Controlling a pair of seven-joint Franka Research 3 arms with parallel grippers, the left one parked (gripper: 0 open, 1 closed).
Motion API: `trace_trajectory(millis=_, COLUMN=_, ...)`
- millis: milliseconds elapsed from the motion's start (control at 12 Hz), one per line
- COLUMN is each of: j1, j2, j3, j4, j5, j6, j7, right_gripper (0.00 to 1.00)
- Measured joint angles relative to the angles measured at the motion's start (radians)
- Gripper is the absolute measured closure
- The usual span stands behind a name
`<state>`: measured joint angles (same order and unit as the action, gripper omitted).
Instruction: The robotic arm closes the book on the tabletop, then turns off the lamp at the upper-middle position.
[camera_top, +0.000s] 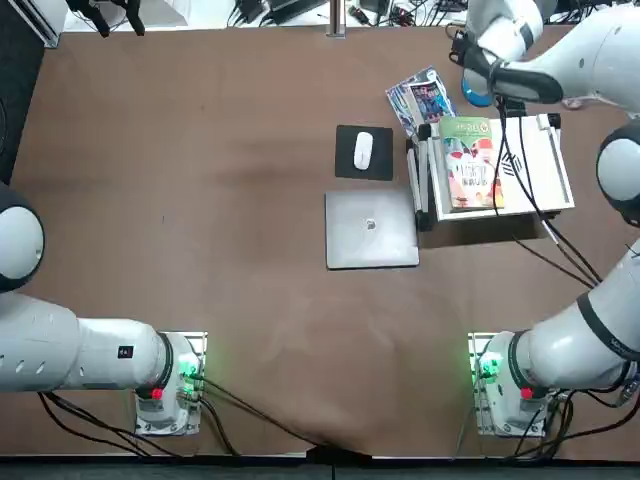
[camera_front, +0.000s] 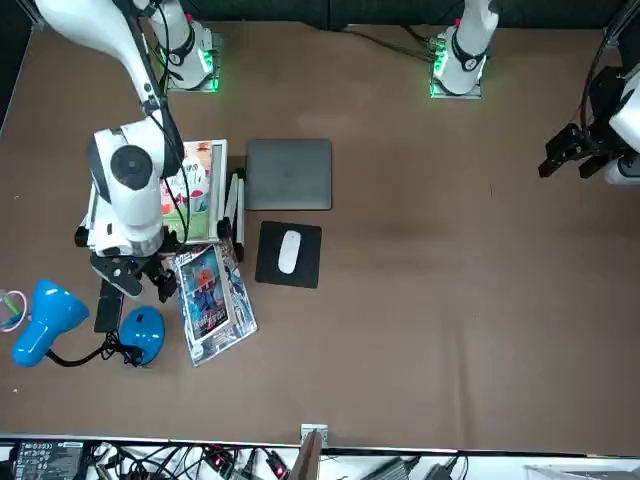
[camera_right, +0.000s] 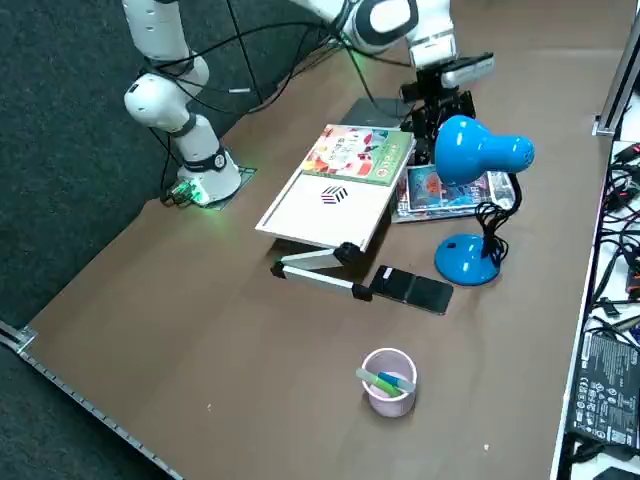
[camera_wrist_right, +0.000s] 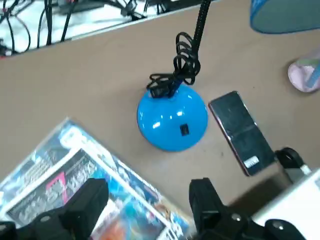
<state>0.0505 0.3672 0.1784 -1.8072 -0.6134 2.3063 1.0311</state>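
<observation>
Near the blue round-based lamp (camera_wrist_right: 162, 120), our black pincer (camera_wrist_right: 150, 194) gapes wide; with the green-covered book (camera_top: 468, 175) shut, we should next press the black switch (camera_wrist_right: 184, 130).

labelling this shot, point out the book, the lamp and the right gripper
book (camera_right: 345, 154), right side view, cover
lamp (camera_wrist_right: 165, 131), right wrist view, blue base
right gripper (camera_wrist_right: 152, 200), right wrist view, between fingertips

The top view looks down from overhead the robot's way and takes in most of the tabletop (camera_top: 230, 250), while the front view faces the robot from across it, both sharing the laptop (camera_top: 371, 229). From a raised spot at the robot's right, the right side view looks diagonally down; the right wrist view looks from much nearer, sharing the lamp (camera_wrist_right: 172, 119) with it.
</observation>
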Motion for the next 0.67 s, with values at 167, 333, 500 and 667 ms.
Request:
trace_trajectory(millis=167, j1=0.001, j2=-0.021, j3=0.009, j4=0.059, j5=0.112, j6=-0.130, j7=-0.159, right_gripper=0.00)
trace_trajectory(millis=333, j1=-0.001, j2=-0.032, j3=0.009, j4=0.128, j5=0.207, j6=-0.265, j7=-0.312, right_gripper=0.00)
trace_trajectory(millis=500, j1=-0.008, j2=-0.041, j3=0.008, j4=0.196, j5=0.293, j6=-0.402, j7=-0.451, right_gripper=0.00)
trace_trajectory(millis=667, j1=-0.021, j2=-0.059, j3=0.006, j4=0.248, j5=0.356, j6=-0.518, j7=-0.556, right_gripper=0.00)
